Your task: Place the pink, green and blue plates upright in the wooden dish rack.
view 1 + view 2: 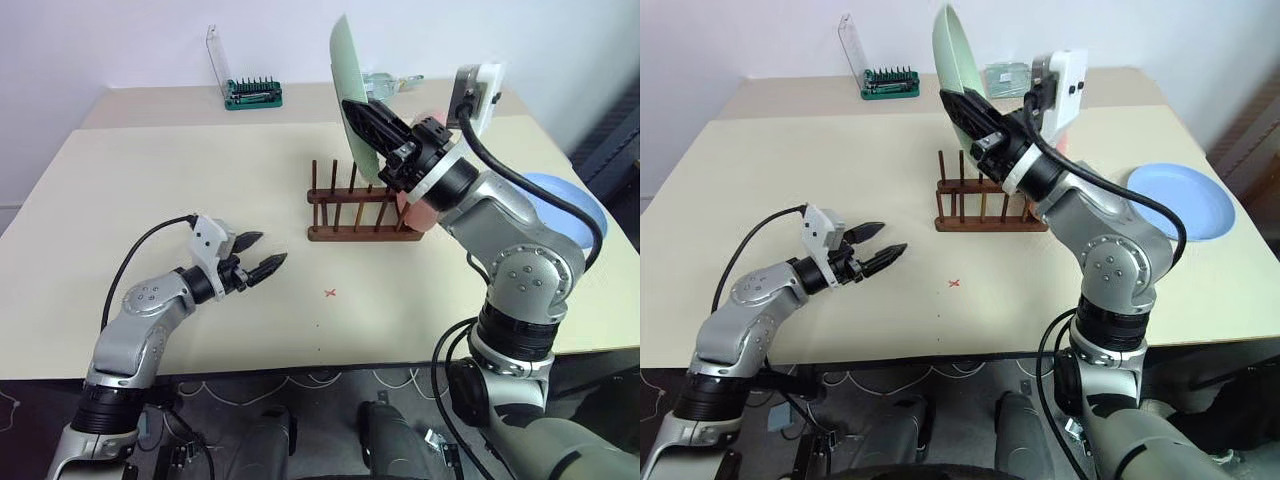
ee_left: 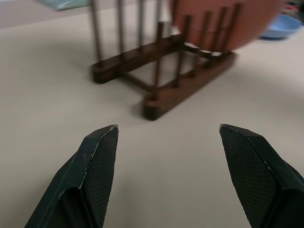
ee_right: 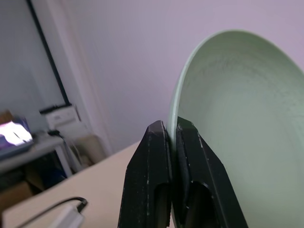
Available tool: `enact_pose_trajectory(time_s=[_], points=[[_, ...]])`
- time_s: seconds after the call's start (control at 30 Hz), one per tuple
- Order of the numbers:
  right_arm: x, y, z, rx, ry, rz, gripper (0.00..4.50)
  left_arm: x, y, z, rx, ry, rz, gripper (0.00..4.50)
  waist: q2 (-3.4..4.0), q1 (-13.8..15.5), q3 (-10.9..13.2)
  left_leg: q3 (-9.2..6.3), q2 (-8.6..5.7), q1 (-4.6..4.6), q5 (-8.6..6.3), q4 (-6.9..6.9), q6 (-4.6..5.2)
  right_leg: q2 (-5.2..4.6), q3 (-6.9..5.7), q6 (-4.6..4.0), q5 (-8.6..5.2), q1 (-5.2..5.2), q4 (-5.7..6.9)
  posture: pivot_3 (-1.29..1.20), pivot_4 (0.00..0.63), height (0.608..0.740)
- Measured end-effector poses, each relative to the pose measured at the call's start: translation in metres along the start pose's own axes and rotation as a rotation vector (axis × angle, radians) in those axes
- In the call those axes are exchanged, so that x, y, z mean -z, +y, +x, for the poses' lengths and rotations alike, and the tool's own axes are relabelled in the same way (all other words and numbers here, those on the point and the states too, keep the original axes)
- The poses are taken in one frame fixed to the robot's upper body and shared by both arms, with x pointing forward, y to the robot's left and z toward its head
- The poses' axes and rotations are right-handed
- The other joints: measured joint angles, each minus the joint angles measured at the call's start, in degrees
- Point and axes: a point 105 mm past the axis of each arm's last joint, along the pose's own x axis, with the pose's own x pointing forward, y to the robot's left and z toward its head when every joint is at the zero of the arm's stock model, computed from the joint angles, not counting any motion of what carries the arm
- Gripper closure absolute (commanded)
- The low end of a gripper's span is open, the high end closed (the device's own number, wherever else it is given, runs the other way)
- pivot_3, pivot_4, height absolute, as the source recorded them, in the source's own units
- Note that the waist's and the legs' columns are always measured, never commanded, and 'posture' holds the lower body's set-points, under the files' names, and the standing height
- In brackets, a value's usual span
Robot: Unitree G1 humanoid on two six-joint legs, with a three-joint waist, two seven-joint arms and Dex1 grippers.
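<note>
A pale tabletop (image 1: 180, 180) under a white wall carries everything. The right hand (image 1: 362, 118), at upper centre of the left eye frame, is clamped on the rim of the green plate (image 1: 345, 70), held on edge above the rack (image 1: 352, 210) at mid-frame. The pink plate (image 1: 415, 212) already stands in the rack's right end. The left hand (image 1: 262, 255), lower left, hangs wide and empty. The blue plate (image 1: 1185, 200) lies flat at the right edge. So: one done, one under way, one untouched.
</note>
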Motion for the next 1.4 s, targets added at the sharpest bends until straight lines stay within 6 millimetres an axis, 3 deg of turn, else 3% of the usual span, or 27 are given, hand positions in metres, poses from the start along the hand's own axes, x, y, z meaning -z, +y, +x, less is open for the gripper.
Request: enact_pose_trajectory(time_s=[0.3, 0.77, 0.8, 0.83, 1.0, 1.4], points=[[0.009, -0.037, -0.005, 0.172, -0.003, 0.201, 4.5, -0.003, -0.021, 0.006, 0.094, -0.031, -0.035, 1.04, 0.0, 0.0, 0.0, 0.02, 0.0, 0.0, 0.0, 0.02, 0.01, 0.0, 0.0, 0.0, 0.0, 0.01, 0.0, 0.0, 0.15, 0.74], [0.025, -0.071, -0.006, 0.361, 0.033, 0.367, 4.5, -0.004, -0.027, 0.008, 0.103, -0.045, -0.037, 1.04, 0.03, 0.0, 0.0, 0.03, 0.02, 0.0, 0.0, 0.01, 0.01, 0.03, 0.0, 0.0, 0.0, 0.01, 0.01, 0.0, 0.15, 0.74], [0.027, -0.073, -0.006, 0.374, 0.041, 0.374, 3.8, -0.004, -0.027, 0.008, 0.101, -0.043, -0.034, 0.96, 0.03, 0.0, 0.0, 0.03, 0.02, 0.0, 0.0, 0.01, 0.01, 0.03, 0.0, 0.01, 0.0, 0.01, 0.01, 0.0, 0.15, 0.74], [0.03, -0.075, -0.007, 0.387, 0.049, 0.382, 3.5, -0.004, -0.027, 0.008, 0.101, -0.043, -0.033, 0.96, 0.03, 0.0, 0.0, 0.04, 0.02, 0.0, 0.0, 0.02, 0.02, 0.03, 0.0, 0.01, 0.0, 0.01, 0.0, 0.0, 0.15, 0.74], [0.033, -0.076, -0.006, 0.392, 0.066, 0.38, 1.05, -0.004, -0.027, 0.009, 0.103, -0.049, -0.033, 0.96, 0.04, 0.0, 0.0, 0.04, 0.02, -0.01, 0.0, 0.02, 0.02, 0.03, 0.0, 0.01, 0.0, 0.01, 0.0, 0.0, 0.15, 0.74], [0.009, -0.064, -0.006, 0.344, 0.187, 0.013, 1.05, -0.003, -0.028, 0.009, 0.107, -0.049, -0.036, 0.96, 0.05, 0.0, 0.0, 0.05, 0.03, -0.02, -0.01, 0.02, 0.03, 0.03, -0.01, 0.01, -0.01, 0.01, -0.02, 0.0, 0.15, 0.74]])
